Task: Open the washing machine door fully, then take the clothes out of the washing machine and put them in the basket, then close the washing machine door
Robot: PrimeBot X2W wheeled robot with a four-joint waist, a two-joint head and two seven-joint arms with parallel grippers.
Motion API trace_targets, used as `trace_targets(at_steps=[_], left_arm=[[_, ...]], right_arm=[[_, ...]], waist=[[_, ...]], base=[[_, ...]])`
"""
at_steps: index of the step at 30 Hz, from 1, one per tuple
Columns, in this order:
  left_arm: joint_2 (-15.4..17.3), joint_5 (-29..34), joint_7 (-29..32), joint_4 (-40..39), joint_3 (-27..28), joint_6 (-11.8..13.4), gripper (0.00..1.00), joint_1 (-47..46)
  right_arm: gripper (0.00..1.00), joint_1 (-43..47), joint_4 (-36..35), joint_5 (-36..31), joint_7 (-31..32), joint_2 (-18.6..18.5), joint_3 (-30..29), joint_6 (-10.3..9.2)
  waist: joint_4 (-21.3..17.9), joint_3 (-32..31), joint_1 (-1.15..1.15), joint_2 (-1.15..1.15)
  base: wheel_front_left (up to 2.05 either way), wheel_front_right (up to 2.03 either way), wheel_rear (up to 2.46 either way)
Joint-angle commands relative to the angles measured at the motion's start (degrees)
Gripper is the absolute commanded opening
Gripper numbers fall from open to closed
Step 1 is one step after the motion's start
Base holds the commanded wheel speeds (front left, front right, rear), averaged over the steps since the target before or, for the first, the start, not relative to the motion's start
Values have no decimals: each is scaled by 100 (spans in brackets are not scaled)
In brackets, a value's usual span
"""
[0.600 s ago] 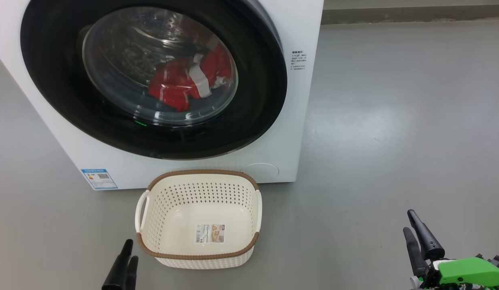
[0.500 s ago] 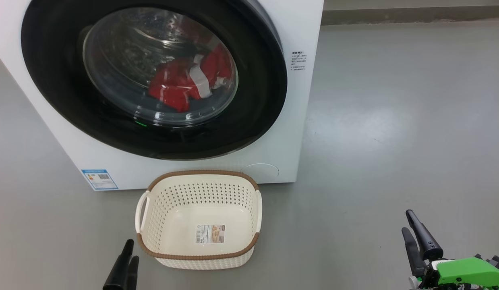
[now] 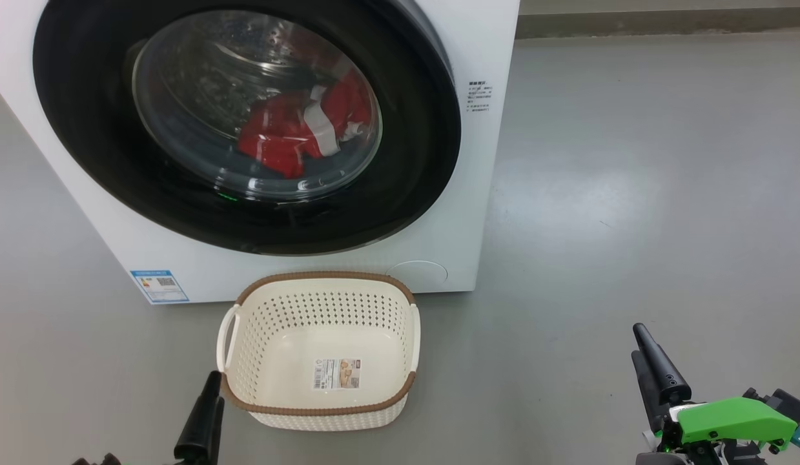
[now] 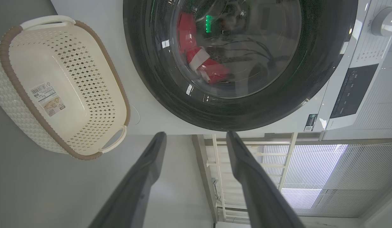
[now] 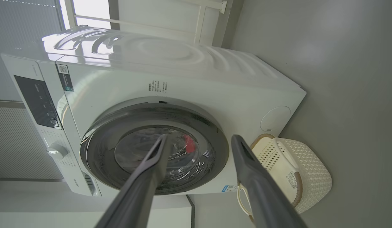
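Head view: white box-shaped washing machine; its black-rimmed glass door seems shut over red white-striped clothes. Cream perforated plastic basket just before the machine; open grey floor right of it. Left wrist view: left gripper spread, empty. Right wrist view: right gripper likewise.

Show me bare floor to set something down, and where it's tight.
Widest: grey floor right of the washing machine and basket, up to the right tool. Smaller: left of the basket, between the blue label and the left tool. Tight: the strip between basket and machine.
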Motion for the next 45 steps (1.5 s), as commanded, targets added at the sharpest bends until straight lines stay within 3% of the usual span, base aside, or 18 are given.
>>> trace_targets(at_steps=[1, 34, 45], left_arm=[[104, 188, -64, -182, 3, -10, 100, -276], [96, 2868, -625, -372, -251, 209, 100, -634], [105, 3474, -796, -408, -322, 266, 100, -726]], right_arm=[[100, -330, -105, -127, -65, -71, 60, 9], [100, -818, -207, -3160, -621, -88, 448, 22], [100, -951, -75, -3761, -789, -103, 668, 25]], waist=[[0, 3, -1, 0], [13, 11, -1, 0], [23, -1, -1, 0]], base=[[0, 0, 0], [0, 0, 0], [0, 0, 0]])
